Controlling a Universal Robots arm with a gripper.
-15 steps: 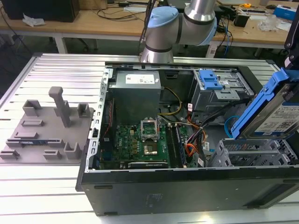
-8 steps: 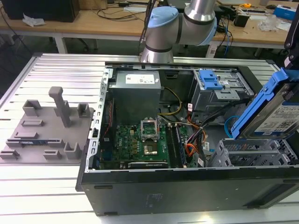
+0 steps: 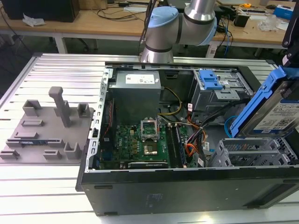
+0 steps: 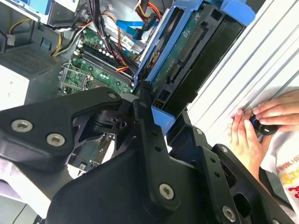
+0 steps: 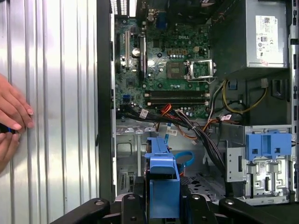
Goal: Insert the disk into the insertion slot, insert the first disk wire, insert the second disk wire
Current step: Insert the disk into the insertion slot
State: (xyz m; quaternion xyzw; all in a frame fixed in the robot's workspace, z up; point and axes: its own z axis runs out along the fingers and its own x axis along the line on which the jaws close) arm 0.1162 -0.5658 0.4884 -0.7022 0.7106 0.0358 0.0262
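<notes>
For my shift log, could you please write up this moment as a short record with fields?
disk: tilted, held above the open case, not yet in the slot
gripper: holding the disk, at its blue edge
slot: grey perforated bay below the disk, at the exterior view's right
hands: a person's, on the table beside the case

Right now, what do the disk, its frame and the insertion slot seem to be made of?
Disk: the body looks like bare silver metal with a dull sheen, and it carries a white label, probably paper.
Frame: it seems to be moulded plastic, going by its solid bright blue colour, satin finish and rounded edges.
Insertion slot: likely thin grey sheet metal, unpainted, with punched rows of holes and folded edges.
</notes>
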